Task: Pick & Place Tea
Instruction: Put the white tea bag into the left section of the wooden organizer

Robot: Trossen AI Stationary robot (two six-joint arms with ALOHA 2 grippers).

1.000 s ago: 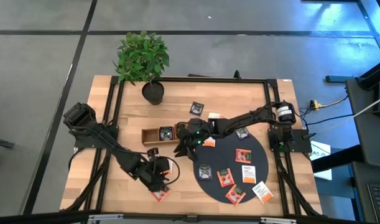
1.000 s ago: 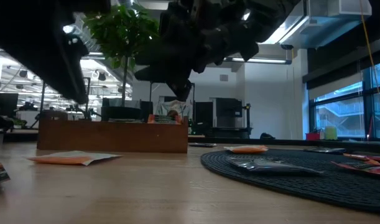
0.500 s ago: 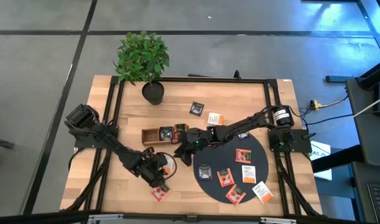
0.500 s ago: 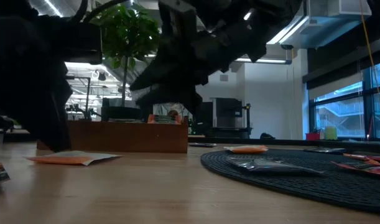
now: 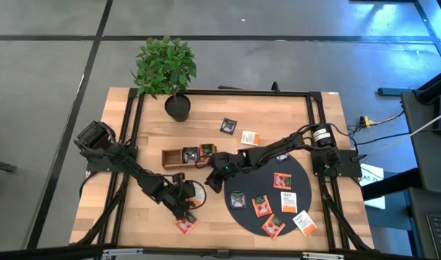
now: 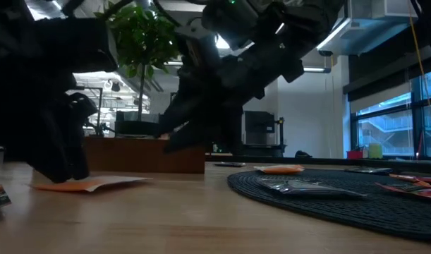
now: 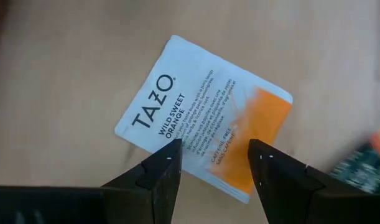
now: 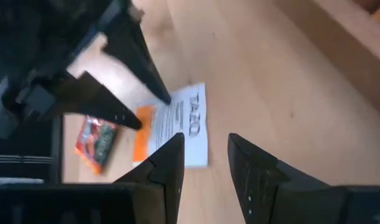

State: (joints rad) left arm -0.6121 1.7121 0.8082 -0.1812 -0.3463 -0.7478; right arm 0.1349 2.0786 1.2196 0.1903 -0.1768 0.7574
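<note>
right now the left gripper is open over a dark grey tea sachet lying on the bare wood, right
Not quite. The left gripper is open over a sachet on the bare wood, but that sachet is white with an orange panel, not dark grey. The left wrist view shows it plainly, lying flat between the spread fingers.

The white-and-orange tea sachet (image 7: pixel 202 134) reads "TAZO Wild Sweet Orange".

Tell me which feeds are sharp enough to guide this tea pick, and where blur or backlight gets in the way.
Left wrist view: print on the white sachet reads clearly between the open left hand; a dark sachet at the edge is blurred. Low view: both arms are backlit silhouettes and the near tabletop is soft. Right wrist view: the right hand is sharp, the tray wall blurred.
</note>
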